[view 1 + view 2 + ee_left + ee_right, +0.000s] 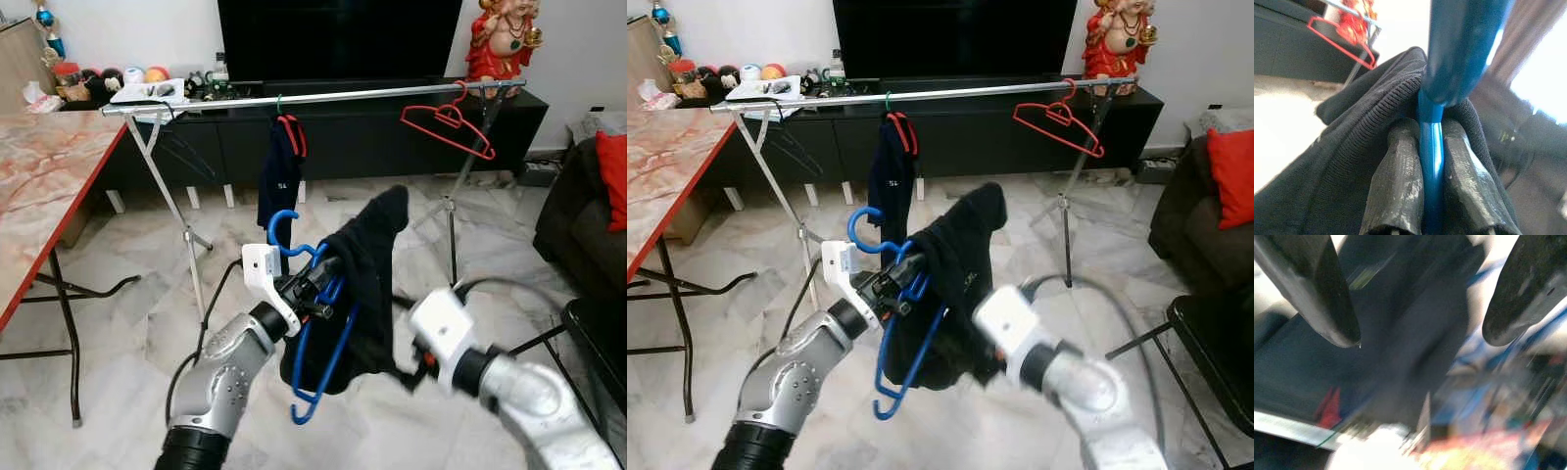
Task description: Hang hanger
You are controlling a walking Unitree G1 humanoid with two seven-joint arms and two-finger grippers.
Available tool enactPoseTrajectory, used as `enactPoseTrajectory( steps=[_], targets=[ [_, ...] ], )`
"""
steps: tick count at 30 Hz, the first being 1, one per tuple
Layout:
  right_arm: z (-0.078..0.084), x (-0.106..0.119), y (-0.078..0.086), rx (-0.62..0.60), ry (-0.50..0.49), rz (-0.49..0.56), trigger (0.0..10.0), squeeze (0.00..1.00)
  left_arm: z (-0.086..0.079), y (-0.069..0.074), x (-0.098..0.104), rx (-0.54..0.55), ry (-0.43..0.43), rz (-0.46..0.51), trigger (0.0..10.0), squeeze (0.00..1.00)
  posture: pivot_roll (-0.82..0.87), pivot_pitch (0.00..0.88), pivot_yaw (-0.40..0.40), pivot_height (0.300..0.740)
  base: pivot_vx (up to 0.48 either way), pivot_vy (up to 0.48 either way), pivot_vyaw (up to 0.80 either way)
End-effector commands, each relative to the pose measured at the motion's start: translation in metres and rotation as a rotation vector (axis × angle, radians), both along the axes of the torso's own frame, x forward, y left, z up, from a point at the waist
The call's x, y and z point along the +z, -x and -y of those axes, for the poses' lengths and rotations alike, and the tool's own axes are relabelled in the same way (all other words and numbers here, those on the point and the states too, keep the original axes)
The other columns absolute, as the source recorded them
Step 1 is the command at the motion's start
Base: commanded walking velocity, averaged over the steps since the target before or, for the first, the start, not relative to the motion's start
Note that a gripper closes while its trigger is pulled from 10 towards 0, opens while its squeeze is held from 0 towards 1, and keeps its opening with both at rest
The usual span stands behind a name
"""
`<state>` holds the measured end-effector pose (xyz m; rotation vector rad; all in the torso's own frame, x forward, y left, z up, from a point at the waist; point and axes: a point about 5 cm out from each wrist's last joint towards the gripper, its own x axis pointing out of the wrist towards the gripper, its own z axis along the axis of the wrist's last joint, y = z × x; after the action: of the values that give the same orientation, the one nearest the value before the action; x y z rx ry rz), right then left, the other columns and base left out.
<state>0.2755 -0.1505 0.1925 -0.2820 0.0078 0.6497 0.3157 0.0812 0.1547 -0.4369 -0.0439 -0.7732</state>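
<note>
- My left gripper (318, 284) is raised in front of the robot, its two black fingers (1400, 181) pressed together on the neck of the blue hanger (318, 362); the wrist view shows the blue bar squeezed tight between them
- The blue hanger hangs down from that grip with its hook (279, 227) curling up above the wrist, well short of the rail (323, 96)
- A black garment (367, 284) is draped over the blue hanger, bunched around the neck and rising to a peak at upper right
- My right gripper (1415, 333) is low on the right, just beside the black garment; its fingers stand wide apart with dark cloth between and beyond them, the picture blurred
- In the head views the right wrist (446, 338) is blurred as well, and I cannot tell whether it touches the cloth
- The rail is a silver bar on crossed legs, standing across the marble floor (127, 323) before the dark TV cabinet (372, 127)
- On the rail hang a dark blue garment (279, 176) near the middle and an empty red hanger (449, 125) toward the right end
- A marble-topped table with a red edge (49, 196) stands at the left, a red cushion (612, 176) on a dark seat at the right
</note>
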Motion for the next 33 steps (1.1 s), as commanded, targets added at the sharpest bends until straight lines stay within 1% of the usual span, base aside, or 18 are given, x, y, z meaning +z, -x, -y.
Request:
enactPoseTrajectory(
  steps=[1,4,6,8,9,11,12,15,16,17,21,23,24,27,28,29,31,33],
  targets=[
    [0.015,0.021,-0.005,-0.083,-0.062,0.086,10.0,0.0,0.002,0.004,0.0,-0.041,-0.071,0.046,10.0,0.0,0.01,0.046,0.0,0.74,0.0,0.0,0.0],
    [0.024,0.032,-0.01,-0.108,-0.06,0.126,10.0,0.0,0.0,0.008,-0.007,-0.076,-0.144,0.061,10.0,0.0,0.01,0.046,0.004,0.74,0.0,0.0,0.0],
    [0.03,0.037,-0.013,-0.097,-0.014,0.14,10.0,0.0,-0.002,0.013,-0.015,-0.123,-0.207,0.069,10.0,0.0,0.01,0.046,0.004,0.74,0.0,0.0,0.0],
    [0.033,0.037,-0.013,-0.07,0.025,0.141,10.0,0.0,-0.003,0.016,-0.018,-0.15,-0.239,0.086,10.0,0.0,0.01,0.048,0.003,0.74,0.0,0.0,0.0],
    [0.035,0.036,-0.015,-0.013,0.082,0.121,10.0,0.0,-0.003,0.021,-0.02,-0.192,-0.259,0.105,10.0,0.0,0.01,0.049,0.003,0.74,0.0,0.0,0.0],
    [0.037,0.033,-0.014,0.059,0.134,0.1,10.0,0.0,-0.004,0.024,-0.022,-0.213,-0.293,0.129,10.0,0.0,0.01,0.049,0.003,0.74,0.0,0.0,0.0],
    [0.039,0.028,-0.013,0.124,0.182,0.077,10.0,0.0,-0.005,0.026,-0.023,-0.227,-0.323,0.151,10.0,0.0,0.01,0.05,0.003,0.74,0.0,0.0,0.0],
    [0.044,0.018,-0.01,0.233,0.249,0.029,10.0,0.0,-0.005,0.028,-0.025,-0.251,-0.35,0.175,10.0,0.0,0.01,0.046,0.001,0.74,0.0,0.0,0.0],
    [0.046,0.013,-0.007,0.306,0.265,-0.008,10.0,0.0,-0.004,0.03,-0.025,-0.269,-0.356,0.182,10.0,0.0,0.01,0.046,0.001,0.74,0.0,0.0,0.0],
    [0.046,0.013,-0.007,0.306,0.265,-0.008,10.0,0.0,-0.004,0.03,-0.025,-0.269,-0.356,0.182,10.0,0.0,0.01,0.046,0.001,0.74,0.0,0.0,0.0],
    [0.055,-0.002,-0.006,0.465,0.329,-0.138,10.0,0.0,-0.004,0.035,-0.026,-0.335,-0.394,0.227,10.0,0.0,0.02,0.044,0.006,0.74,0.0,0.0,0.0],
    [0.057,-0.006,-0.004,0.511,0.334,-0.178,10.0,0.0,-0.005,0.037,-0.028,-0.35,-0.405,0.243,10.0,0.0,0.02,0.043,0.003,0.74,0.0,0.0,0.0],
    [0.061,-0.009,-0.004,0.55,0.359,-0.207,10.0,0.0,-0.006,0.038,-0.03,-0.359,-0.421,0.256,10.0,0.0,0.02,0.04,0.004,0.74,0.0,0.0,0.0],
    [0.065,-0.01,-0.006,0.604,0.391,-0.241,10.0,0.0,-0.008,0.042,-0.032,-0.41,-0.443,0.271,10.0,0.0,0.02,0.039,0.007,0.74,0.0,0.0,0.0],
    [0.067,-0.008,-0.008,0.631,0.396,-0.25,10.0,0.0,-0.008,0.045,-0.034,-0.447,-0.459,0.279,10.0,0.0,0.02,0.04,0.002,0.74,0.0,0.0,0.0],
    [0.067,-0.008,-0.008,0.631,0.396,-0.25,10.0,0.0,-0.008,0.045,-0.034,-0.447,-0.459,0.279,10.0,0.0,0.02,0.04,0.002,0.74,0.0,0.0,0.0],
    [0.068,-0.007,-0.011,0.671,0.419,-0.263,10.0,0.0,-0.009,0.048,-0.038,-0.492,-0.501,0.291,10.0,0.0,0.02,0.031,-0.002,0.74,0.0,0.0,0.0],
    [0.067,-0.006,-0.01,0.709,0.428,-0.272,10.0,0.0,-0.009,0.048,-0.038,-0.5,-0.505,0.286,10.0,0.0,0.02,0.028,-0.005,0.74,0.0,0.0,0.0]
  ],
)
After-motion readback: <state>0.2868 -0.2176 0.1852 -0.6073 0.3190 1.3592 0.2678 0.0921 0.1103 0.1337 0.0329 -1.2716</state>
